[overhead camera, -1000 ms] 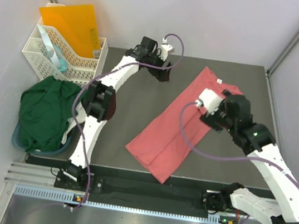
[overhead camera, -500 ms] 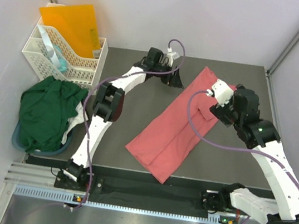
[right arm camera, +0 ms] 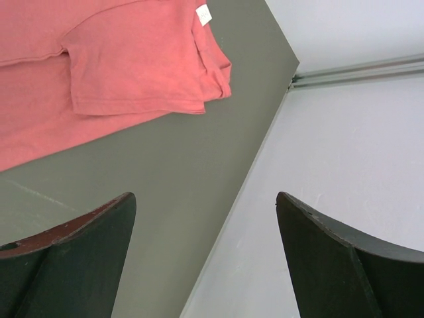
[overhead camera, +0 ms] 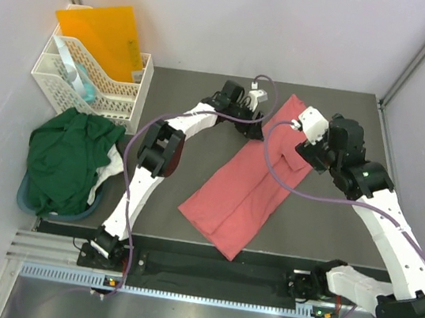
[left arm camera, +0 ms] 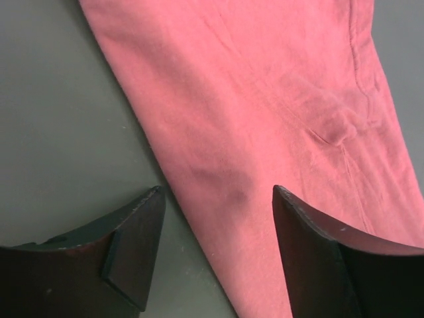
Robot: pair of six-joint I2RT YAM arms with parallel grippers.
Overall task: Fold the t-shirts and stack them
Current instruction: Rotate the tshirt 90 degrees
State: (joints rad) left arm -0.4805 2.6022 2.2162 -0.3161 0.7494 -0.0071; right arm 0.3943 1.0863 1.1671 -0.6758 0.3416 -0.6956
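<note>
Pink shirt (overhead camera: 250,182), folded into a long strip, lies slantwise on the dark table (overhead camera: 196,164), one end near the arms and its collar end with the white label (right arm camera: 204,14) toward the far right. Green shirt (overhead camera: 65,157) lies heaped off the table's left side. Left gripper (left arm camera: 217,192) stands wide at the strip's left edge, one finger over bare table, the other over cloth, holding nothing. Right gripper (right arm camera: 203,199), also wide and empty, hangs near the collar end. Farthest left stand a white basket (overhead camera: 88,80) and an orange folder (overhead camera: 103,35)
</note>
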